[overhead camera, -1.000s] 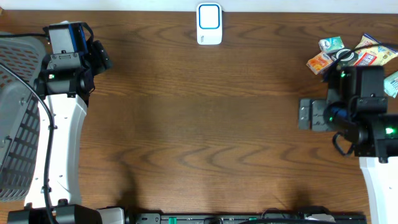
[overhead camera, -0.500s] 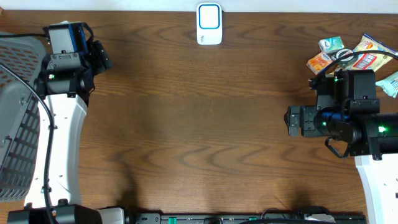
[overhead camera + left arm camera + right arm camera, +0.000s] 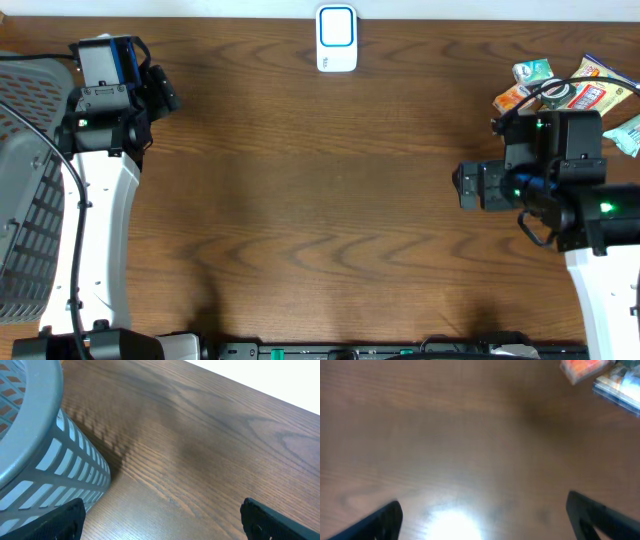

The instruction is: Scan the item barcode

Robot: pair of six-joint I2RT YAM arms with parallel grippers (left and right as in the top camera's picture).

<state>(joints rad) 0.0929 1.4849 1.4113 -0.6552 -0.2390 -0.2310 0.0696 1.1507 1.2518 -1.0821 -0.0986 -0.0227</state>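
Note:
Several small snack packets lie at the table's far right: an orange one (image 3: 513,100), a green and white one (image 3: 532,70) and a yellow and red one (image 3: 590,88). The white and blue scanner (image 3: 336,38) stands at the back centre. My right gripper (image 3: 468,186) points left, a little in front of and left of the packets, open over bare wood. Its blurred wrist view catches the orange packet (image 3: 582,369) and another packet (image 3: 620,385) at the top right, far from the open right gripper (image 3: 485,520). My left gripper (image 3: 160,522) is open and empty beside the basket.
A grey slatted basket (image 3: 25,190) stands at the left edge, close to the left arm; its wall (image 3: 45,470) fills the left of the left wrist view. A teal packet (image 3: 630,133) lies at the right edge. Brown wood lies between the arms.
The right arm has swung its gripper out to the left and slightly toward the back. The left arm, packets and scanner have not moved.

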